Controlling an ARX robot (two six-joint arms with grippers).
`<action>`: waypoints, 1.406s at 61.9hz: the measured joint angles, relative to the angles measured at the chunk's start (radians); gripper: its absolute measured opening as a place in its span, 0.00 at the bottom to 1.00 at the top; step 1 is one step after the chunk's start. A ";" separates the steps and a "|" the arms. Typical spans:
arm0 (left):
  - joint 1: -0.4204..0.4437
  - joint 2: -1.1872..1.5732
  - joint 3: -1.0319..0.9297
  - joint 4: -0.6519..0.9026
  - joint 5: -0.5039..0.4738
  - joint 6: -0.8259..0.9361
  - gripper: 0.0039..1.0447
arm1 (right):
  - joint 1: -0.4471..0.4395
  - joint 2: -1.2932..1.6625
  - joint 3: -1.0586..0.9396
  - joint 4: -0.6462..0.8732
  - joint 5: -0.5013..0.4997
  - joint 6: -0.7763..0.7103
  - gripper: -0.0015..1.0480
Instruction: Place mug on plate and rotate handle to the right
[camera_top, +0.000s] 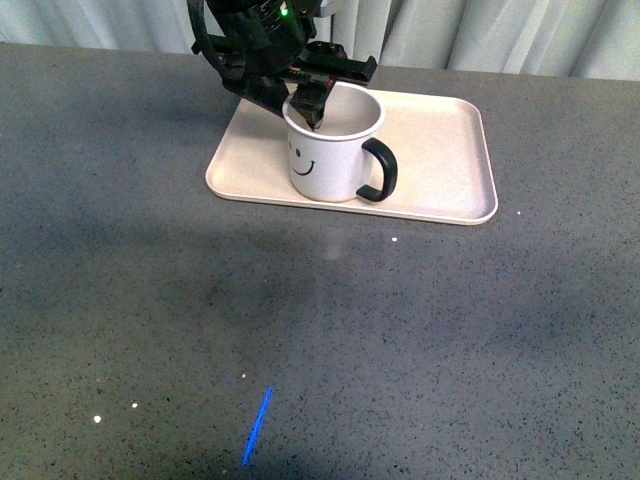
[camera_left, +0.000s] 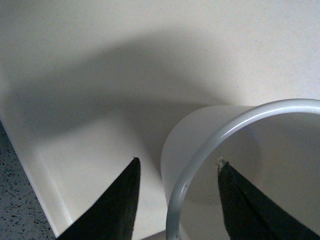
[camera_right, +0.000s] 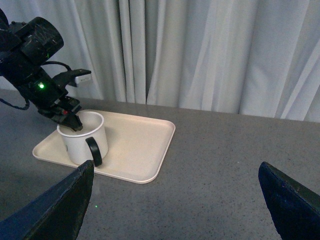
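The white mug (camera_top: 330, 150) stands upright on the left part of the pale beige plate (camera_top: 440, 160), smiley face toward me. Its black handle (camera_top: 381, 170) points to the right and a little forward. My left gripper (camera_top: 310, 108) is open and straddles the mug's far-left rim: one finger inside, one outside. In the left wrist view the grey rim (camera_left: 210, 150) runs between the two dark fingertips (camera_left: 122, 200). My right gripper (camera_right: 175, 200) is open and empty, held above the table off to the right; its view shows the mug (camera_right: 82, 140) and plate (camera_right: 140, 150) from afar.
The grey speckled table (camera_top: 300, 330) stretches in front of the plate. Pale curtains (camera_right: 210, 50) hang behind the table's far edge. A blue line of light (camera_top: 256, 427) lies on the table near the front.
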 joint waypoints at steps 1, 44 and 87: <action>0.000 -0.002 -0.002 0.002 0.000 0.000 0.53 | 0.000 0.000 0.000 0.000 0.000 0.000 0.91; 0.190 -0.741 -0.978 1.194 -0.323 -0.100 0.64 | 0.000 0.000 0.000 0.000 -0.001 0.000 0.91; 0.393 -1.409 -1.851 1.500 -0.169 -0.097 0.01 | 0.000 0.000 0.000 0.000 0.000 0.000 0.91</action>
